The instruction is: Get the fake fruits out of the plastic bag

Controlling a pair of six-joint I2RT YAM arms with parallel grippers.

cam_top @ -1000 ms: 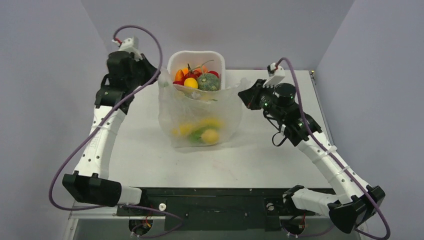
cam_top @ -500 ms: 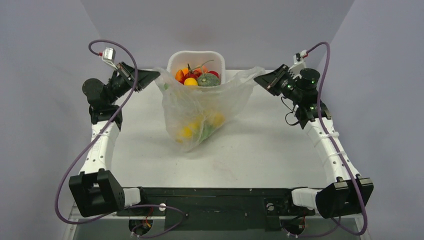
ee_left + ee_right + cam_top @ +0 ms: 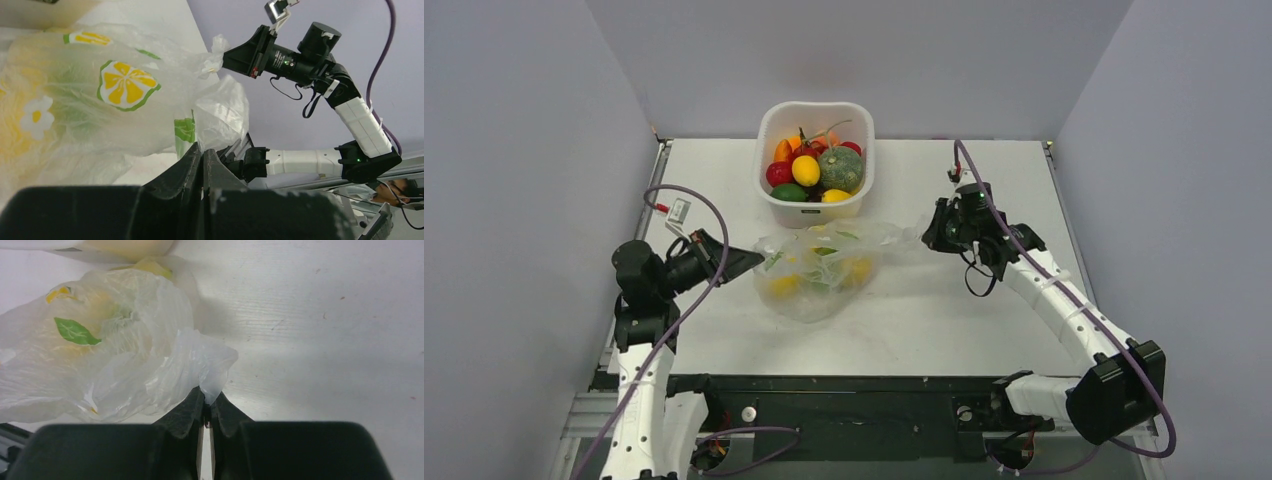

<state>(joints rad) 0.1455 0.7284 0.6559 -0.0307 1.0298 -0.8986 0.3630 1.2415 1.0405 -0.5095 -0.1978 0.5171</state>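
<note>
The transparent plastic bag (image 3: pixel 822 270) lies low on the table in front of the white tub, stretched between both grippers. Yellow fake fruits (image 3: pixel 784 284) and something green show through it. My left gripper (image 3: pixel 751 263) is shut on the bag's left edge; the left wrist view shows its tips (image 3: pixel 202 148) pinching the film (image 3: pixel 125 100). My right gripper (image 3: pixel 927 234) is shut on the bag's right corner, and the right wrist view shows that corner (image 3: pixel 212 382) nipped between its tips (image 3: pixel 207 400). The bag's mouth is hidden.
The white tub (image 3: pixel 769 205) stands just behind the bag, holding red, orange, yellow and green fruits and a grey-green squash (image 3: pixel 840 168). Walls close in the table on the left, back and right.
Both grippers have come down and toward me with the bag. The bag hung stretched high in front of the tub; now it lies slumped on the table.
</note>
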